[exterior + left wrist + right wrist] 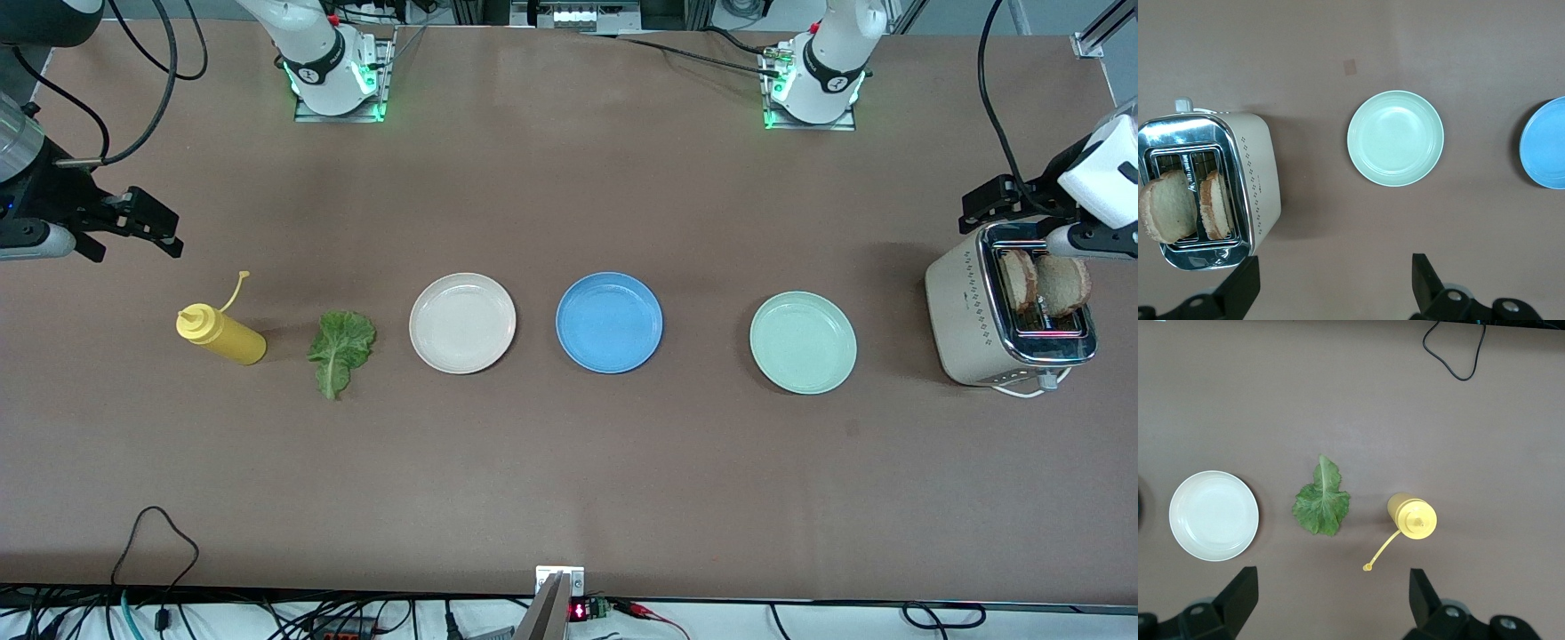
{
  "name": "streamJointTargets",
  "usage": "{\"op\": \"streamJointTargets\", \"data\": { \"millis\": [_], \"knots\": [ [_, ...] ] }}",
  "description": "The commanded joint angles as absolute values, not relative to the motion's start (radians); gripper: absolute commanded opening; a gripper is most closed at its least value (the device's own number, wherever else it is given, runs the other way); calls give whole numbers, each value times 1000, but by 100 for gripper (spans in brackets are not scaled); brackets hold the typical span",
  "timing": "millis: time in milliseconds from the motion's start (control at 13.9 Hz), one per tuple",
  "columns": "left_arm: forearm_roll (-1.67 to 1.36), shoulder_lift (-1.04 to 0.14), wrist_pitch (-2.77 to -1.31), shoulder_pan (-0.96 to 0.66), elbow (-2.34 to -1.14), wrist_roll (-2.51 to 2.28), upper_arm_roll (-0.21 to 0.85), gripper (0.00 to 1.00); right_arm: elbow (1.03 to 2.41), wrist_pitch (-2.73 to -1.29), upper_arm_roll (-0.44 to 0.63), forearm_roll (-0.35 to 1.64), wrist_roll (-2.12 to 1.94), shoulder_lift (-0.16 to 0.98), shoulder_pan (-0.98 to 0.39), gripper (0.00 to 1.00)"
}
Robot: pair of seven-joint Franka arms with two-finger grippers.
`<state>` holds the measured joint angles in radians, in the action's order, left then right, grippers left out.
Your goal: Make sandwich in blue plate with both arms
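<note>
1. Blue plate point(609, 322) sits empty mid-bench between the other two plates, reachable by both arms.
2. Left gripper point(1331, 283), released, hovers beside the toaster point(1009, 316) holding both bread slices point(1045, 283).
3. Right gripper point(1331, 600), released, hangs above the lettuce point(340, 348).

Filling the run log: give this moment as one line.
left gripper: open, beside toaster | right gripper: open, above lettuce | bread slices: in toaster | blue plate: empty

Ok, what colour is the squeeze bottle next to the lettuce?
Yellow, cap and nozzle included: the squeeze bottle beside the lettuce leaf shows best in the right wrist view.
</note>
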<state>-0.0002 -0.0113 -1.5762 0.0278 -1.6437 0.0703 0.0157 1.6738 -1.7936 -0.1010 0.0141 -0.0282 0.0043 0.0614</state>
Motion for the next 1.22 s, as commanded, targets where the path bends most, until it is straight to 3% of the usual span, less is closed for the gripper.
{"op": "streamJointTargets", "data": {
  "millis": [0,431,861,1149],
  "knots": [
    [6,-14,-1562,29,-1632,66,17,100,1652,-1787,-104,25,-26,12,66,100],
    [85,-38,-1555,32,-1632,67,12,100,1652,-1787,-104,23,-25,12,66,100],
    [233,-162,-1589,127,-1655,130,12,100,1652,-1787,-104,25,-25,12,66,100],
    [328,-134,-1774,181,-1830,135,12,100,1652,-1787,-104,20,-26,14,66,100]
  ]
}}
